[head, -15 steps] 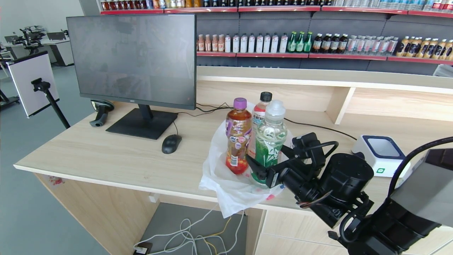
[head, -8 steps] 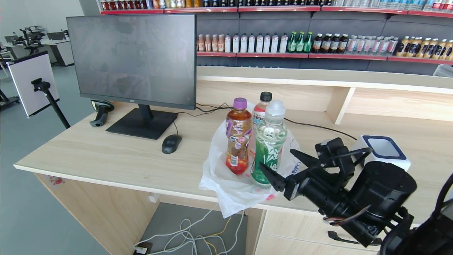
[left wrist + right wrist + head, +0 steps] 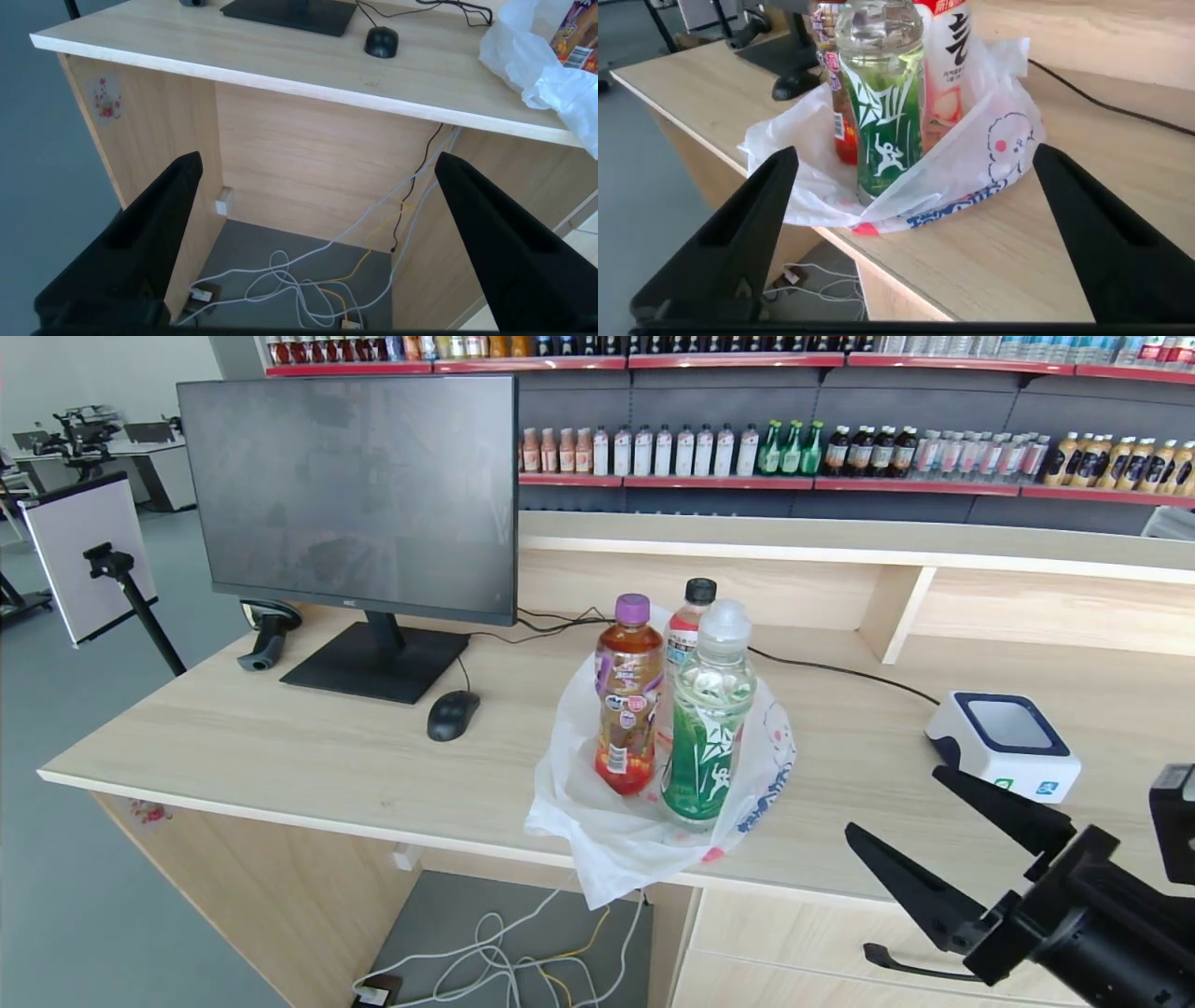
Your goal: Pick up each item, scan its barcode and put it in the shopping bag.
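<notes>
Three bottles stand upright on the white shopping bag (image 3: 644, 821) in the middle of the counter: a green-labelled bottle (image 3: 705, 737) in front, an amber bottle with a purple cap (image 3: 629, 695) to its left, and a black-capped bottle (image 3: 688, 621) behind. My right gripper (image 3: 896, 803) hangs open off the counter's front edge, to the right of the bag and apart from it. Its wrist view faces the green-labelled bottle (image 3: 878, 112) and the bag (image 3: 999, 159) between the open fingers of the right gripper (image 3: 915, 154). My left gripper (image 3: 318, 163) is open, low before the counter's front panel (image 3: 308, 159).
A white barcode scanner (image 3: 1004, 744) sits on the counter right of the bag, its cable running back. A monitor (image 3: 350, 495), a mouse (image 3: 453, 714) and a handheld scanner (image 3: 264, 639) stand at the left. Cables (image 3: 299, 289) lie on the floor under the counter.
My right gripper has drawn back from around the green-labelled bottle, toward the lower right and off the counter edge, fingers open. The bottle stays standing on the bag.
</notes>
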Available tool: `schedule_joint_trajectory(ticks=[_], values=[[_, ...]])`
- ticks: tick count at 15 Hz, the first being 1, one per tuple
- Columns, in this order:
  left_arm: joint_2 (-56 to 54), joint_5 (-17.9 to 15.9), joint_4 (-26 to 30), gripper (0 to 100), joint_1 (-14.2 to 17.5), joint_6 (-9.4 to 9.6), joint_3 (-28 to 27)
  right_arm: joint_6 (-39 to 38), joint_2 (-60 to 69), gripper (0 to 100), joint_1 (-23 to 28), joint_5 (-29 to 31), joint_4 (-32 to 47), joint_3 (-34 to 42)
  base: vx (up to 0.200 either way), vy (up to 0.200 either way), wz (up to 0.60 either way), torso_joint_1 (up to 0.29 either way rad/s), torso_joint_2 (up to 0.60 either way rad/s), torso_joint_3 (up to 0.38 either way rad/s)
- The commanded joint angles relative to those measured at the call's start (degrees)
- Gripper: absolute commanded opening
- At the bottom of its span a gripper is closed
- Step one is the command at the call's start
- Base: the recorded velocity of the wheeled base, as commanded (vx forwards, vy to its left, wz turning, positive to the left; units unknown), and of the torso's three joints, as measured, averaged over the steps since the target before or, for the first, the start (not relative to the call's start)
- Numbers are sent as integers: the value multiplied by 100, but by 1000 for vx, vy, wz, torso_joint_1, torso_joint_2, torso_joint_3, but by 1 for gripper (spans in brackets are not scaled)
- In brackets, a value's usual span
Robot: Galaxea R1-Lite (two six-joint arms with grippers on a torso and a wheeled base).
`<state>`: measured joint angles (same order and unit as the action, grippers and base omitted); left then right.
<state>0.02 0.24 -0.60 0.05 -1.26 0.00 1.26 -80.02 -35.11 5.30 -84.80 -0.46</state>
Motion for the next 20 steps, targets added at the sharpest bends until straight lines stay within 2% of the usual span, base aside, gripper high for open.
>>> schedule_joint_trajectory(ticks=[1,3,5,6,7,9,10,12,13,15,16,17,18,20], values=[[6,2,-2,100,4,-6,0,103,1595,100,-49,-29,1607,46,0,0,0,0,0,0],[6,2,-2,100,4,-6,0,182,3203,100,-427,-91,3997,46,0,0,0,0,0,0],[6,2,-2,100,4,3,0,358,4847,100,-594,-108,6072,46,0,0,0,0,0,0],[6,2,-2,100,4,3,0,358,5251,100,-620,-126,6564,46,0,0,0,0,0,0],[-2,2,-2,100,4,3,0,393,6350,100,-646,-311,7768,29,0,0,0,0,0,0],[6,2,7,100,4,3,0,349,7167,100,-602,-311,8620,-156,0,0,0,0,0,0],[6,2,7,100,-5,3,0,314,7264,100,-541,-302,8647,-165,0,0,0,0,0,0],[6,2,7,100,4,3,0,-117,7387,100,-66,23,8664,-165,0,0,0,0,0,0],[6,2,7,100,4,3,0,-152,7334,100,241,59,8664,-173,0,0,0,0,0,0],[6,2,7,100,4,3,0,-126,7141,100,479,120,8664,-173,0,0,0,0,0,0],[6,2,7,100,4,-6,0,103,6886,100,1481,340,8638,-173,0,0,0,0,0,0],[6,2,7,100,4,-15,0,182,6886,100,1779,313,8638,-173,0,0,0,0,0,0],[6,2,7,100,4,-6,0,235,7018,100,2439,94,8603,-121,0,0,0,0,0,0],[6,2,7,100,4,-15,0,217,7439,100,2992,85,8568,-103,0,0,0,0,0,0]])
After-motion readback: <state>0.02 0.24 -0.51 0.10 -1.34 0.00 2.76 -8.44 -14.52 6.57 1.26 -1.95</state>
